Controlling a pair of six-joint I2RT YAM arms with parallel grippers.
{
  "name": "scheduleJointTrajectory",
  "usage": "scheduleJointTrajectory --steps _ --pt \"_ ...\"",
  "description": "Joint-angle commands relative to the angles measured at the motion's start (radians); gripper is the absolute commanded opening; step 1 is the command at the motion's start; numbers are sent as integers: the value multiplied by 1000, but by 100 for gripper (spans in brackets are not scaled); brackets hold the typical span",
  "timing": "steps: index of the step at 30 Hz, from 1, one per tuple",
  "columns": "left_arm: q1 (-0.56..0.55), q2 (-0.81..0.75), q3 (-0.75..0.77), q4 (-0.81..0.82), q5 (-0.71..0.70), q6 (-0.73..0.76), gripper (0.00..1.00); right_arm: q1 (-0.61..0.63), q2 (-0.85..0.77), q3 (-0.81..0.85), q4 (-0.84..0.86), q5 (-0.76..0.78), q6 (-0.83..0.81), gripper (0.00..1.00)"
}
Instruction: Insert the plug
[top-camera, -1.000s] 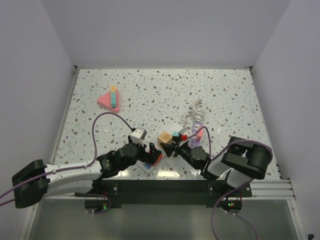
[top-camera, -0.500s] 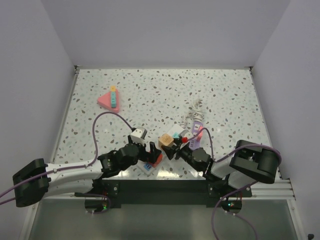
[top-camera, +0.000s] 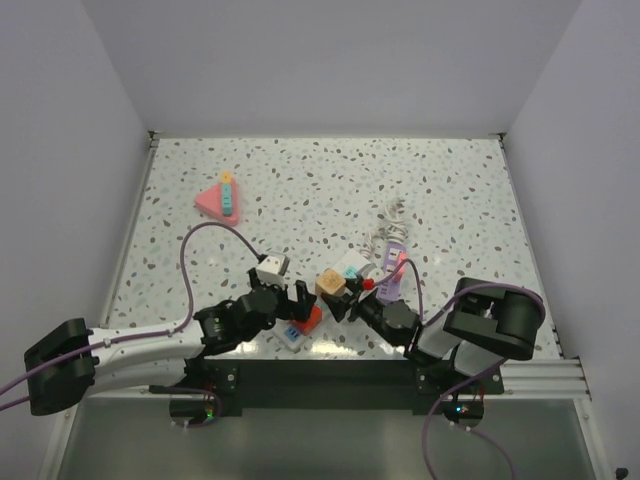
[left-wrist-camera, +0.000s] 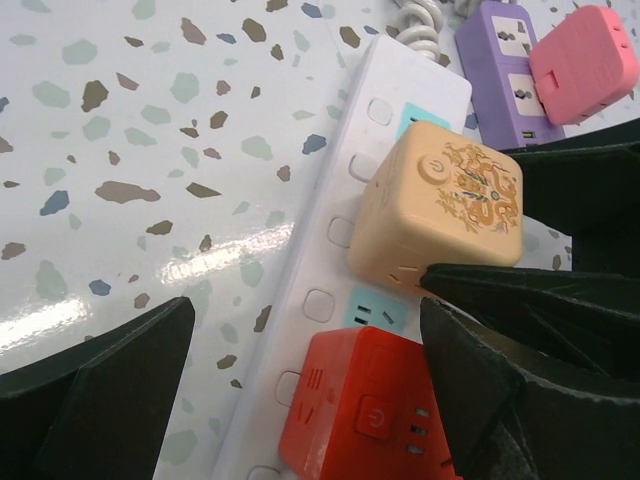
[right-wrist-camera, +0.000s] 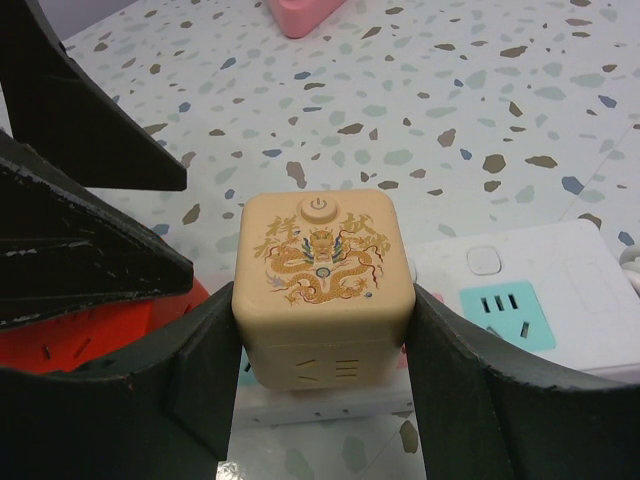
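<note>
A white power strip lies near the front of the table; it also shows in the left wrist view and the right wrist view. My right gripper is shut on a tan cube plug with a gold dragon, held on or just over the strip. A red cube plug sits on the strip beside it. My left gripper is open, its fingers either side of the red plug.
A purple power strip carrying a pink plug lies beyond the white one, with a coiled white cable. A pink triangular block is at the back left. The two grippers are almost touching.
The left gripper's fingers have stayed apart over the red plug. The right gripper has shifted the tan cube slightly towards the near edge; the right elbow has moved.
</note>
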Motion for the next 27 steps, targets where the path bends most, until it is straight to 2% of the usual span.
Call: scheduleJointTrajectory --steps 1,14,27 --pt "7 -12 24 -39 -127 36 100 31 49 -44 -217 -29 28 0" --pt "57 43 46 208 -48 100 100 74 125 -25 -211 -5 37 0" --pt "57 134 12 377 10 114 100 85 96 -24 -257 4 37 0"
